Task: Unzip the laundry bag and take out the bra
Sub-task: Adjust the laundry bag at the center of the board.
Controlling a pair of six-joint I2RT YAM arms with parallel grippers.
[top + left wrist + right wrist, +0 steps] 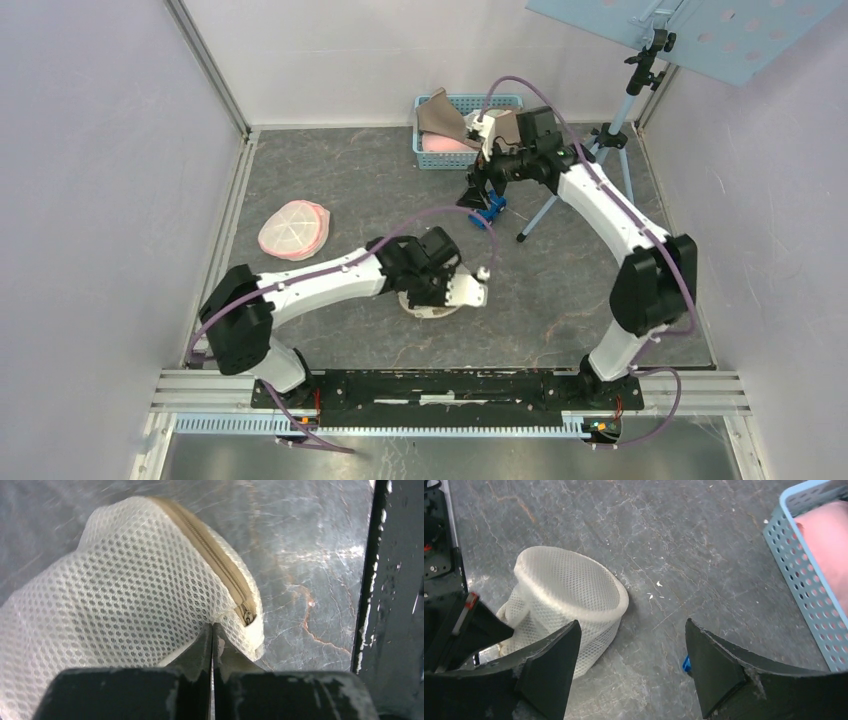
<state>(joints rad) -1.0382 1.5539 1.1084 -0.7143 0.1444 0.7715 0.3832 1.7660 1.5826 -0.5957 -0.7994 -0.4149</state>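
At the far left of the table lies a round pink-and-white mesh pouch, close beside the left arm. Nearer the middle, the white mesh laundry bag sits on the table under the left gripper. That gripper's fingers are pressed together on the bag's edge, just beside the pull of the beige zipper. The zipper reads as closed along the part in view, and no bra can be made out through the mesh. Further right, the right gripper hovers above the table with its jaws spread wide and nothing between them, and the bag lies to its lower left. Beyond it, by the back wall, a blue perforated basket holds a pink garment and a brown one. A tripod stand stands to the right.
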